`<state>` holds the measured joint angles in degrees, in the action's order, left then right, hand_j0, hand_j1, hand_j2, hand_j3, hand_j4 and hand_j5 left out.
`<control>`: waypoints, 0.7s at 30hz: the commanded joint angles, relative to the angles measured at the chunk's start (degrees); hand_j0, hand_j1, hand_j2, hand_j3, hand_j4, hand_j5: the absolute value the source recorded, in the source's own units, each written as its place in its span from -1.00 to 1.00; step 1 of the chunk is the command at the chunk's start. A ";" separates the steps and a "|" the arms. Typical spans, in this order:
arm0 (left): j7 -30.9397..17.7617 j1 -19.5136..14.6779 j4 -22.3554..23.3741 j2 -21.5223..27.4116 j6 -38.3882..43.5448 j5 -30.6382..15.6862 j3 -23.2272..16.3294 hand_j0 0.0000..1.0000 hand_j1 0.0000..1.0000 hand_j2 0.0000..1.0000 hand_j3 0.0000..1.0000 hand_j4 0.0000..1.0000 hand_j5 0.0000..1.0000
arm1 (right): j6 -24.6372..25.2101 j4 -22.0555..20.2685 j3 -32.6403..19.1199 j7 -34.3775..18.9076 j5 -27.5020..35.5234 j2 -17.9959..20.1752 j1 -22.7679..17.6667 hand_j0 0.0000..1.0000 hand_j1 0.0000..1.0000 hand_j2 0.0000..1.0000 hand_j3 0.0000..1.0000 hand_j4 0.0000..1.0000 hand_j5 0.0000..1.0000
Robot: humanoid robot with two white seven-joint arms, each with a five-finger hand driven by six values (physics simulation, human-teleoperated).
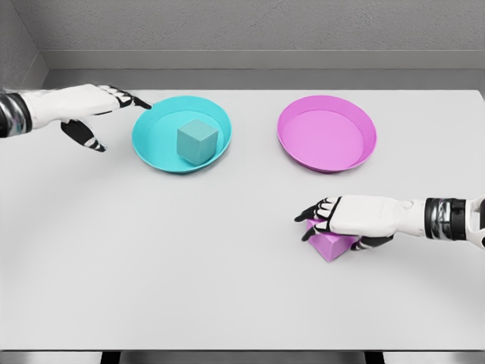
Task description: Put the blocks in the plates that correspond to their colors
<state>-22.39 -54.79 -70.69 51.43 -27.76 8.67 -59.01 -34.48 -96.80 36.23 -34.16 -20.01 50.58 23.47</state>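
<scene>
My right hand clenched around pink block, lower right; left hand released beside cyan plate with its cyan block.

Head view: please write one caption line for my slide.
Teal block sits in the teal plate; right hand grips the pink block on the table, below the pink plate; left hand is open.
</scene>
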 commanded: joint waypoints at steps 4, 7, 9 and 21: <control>0.07 1.01 0.73 5.08 -7.24 -0.15 1.18 1.00 1.00 1.00 1.00 1.00 1.00 | -0.52 1.27 -0.02 -0.84 -1.70 -0.40 0.00 0.38 0.38 0.38 0.38 0.38 0.38; 0.07 1.01 1.52 5.17 -7.24 -0.15 1.18 1.00 1.00 1.00 1.00 1.00 1.00 | -0.52 1.27 -0.11 -0.84 -1.70 -0.66 0.00 0.34 0.34 0.34 0.34 0.34 0.34; 0.07 1.01 1.34 5.09 -7.24 -0.15 1.18 1.00 1.00 1.00 1.00 1.00 1.00 | -0.52 1.27 -0.11 -0.84 -1.70 -0.75 0.00 0.34 0.34 0.34 0.34 0.34 0.34; 0.07 1.01 1.34 4.91 -7.24 -0.15 1.09 1.00 1.00 1.00 1.00 1.00 1.00 | -0.52 3.29 -2.65 -0.84 -1.17 -1.45 0.09 0.30 0.30 0.30 0.30 0.30 0.30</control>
<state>-22.35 -53.79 -69.34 56.34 -35.10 8.87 -57.97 -34.48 -93.99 34.15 -34.33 -19.32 49.12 23.55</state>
